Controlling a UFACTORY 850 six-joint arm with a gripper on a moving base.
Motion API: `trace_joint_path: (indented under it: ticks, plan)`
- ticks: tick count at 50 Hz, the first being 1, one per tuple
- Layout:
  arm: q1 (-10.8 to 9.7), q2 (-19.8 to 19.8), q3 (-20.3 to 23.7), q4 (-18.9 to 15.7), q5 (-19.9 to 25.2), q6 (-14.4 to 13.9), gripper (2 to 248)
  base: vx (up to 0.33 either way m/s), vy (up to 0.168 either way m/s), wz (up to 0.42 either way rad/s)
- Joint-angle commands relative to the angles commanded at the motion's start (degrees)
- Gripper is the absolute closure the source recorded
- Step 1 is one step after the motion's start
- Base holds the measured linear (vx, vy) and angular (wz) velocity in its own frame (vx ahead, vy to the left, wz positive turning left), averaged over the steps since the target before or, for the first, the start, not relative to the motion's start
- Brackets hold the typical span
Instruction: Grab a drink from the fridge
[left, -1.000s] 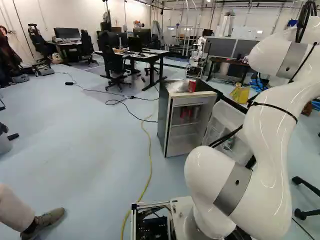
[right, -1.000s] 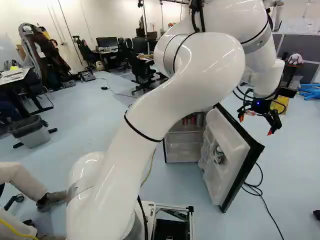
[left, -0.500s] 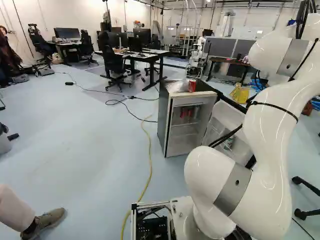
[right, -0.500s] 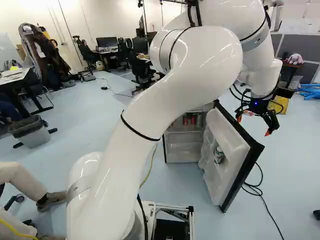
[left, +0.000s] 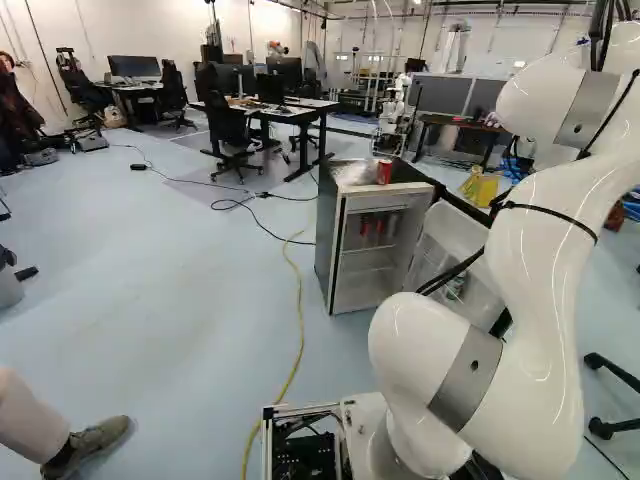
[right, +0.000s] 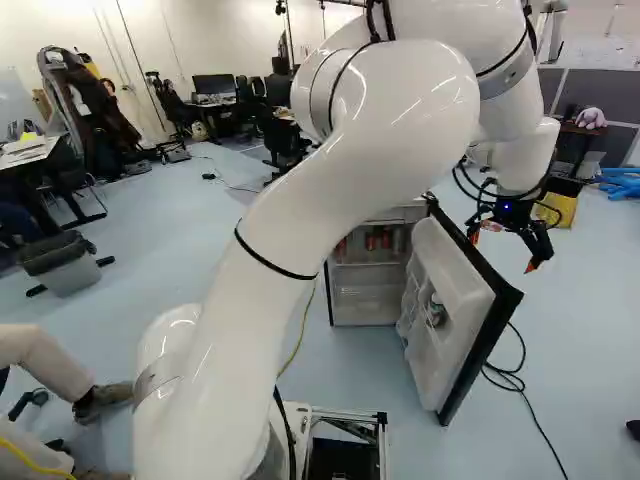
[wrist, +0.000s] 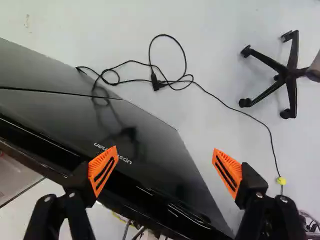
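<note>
Several red cans (left: 371, 227) stand on the upper shelf of the small fridge (left: 326, 230) in the left base view, though I cannot count them exactly. The fridge is near the middle, with its door (left: 437, 250) swung open to the right, the pale inner side showing. On its top lie a clear plastic bag (left: 352, 173) and one more red can (left: 384, 172), which stands upright just beside the bag. My arm (left: 545, 260) fills the right side, and a yellow cable (left: 298, 320) runs along the floor between the fridge and my base. In the right base view, my arm rises from the foot, left of the middle, and bends across the upper part, passing in front of the fridge's upper corner. I see the red cans on the upper shelf again, and a container (right: 437, 309) in the open door's rack, too small for me to tell whether it is a can or a bottle. My gripper (right: 502, 253) hangs fingers down, beyond the door's dark edge and well apart from the cans on the shelf. In the wrist view, my gripper (wrist: 165, 167) stands wide open: one orange pad (wrist: 103, 170) appears against the glossy dark outer face of the door, the other (wrist: 227, 172) against the pale floor (wrist: 200, 130). Ahead of the fingers, a looped black cable (wrist: 185, 62) lies on the floor near the door, and a wheeled chair base (wrist: 287, 75) stands farther off to one side.
</note>
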Motion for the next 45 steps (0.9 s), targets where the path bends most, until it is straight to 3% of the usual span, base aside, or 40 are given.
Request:
trace_joint_path:
  ticks: [45]
  plan:
    - [1.9, 4.7, 7.2, 0.0, 0.0, 0.0, 3, 0.0, 0.0, 0.0]
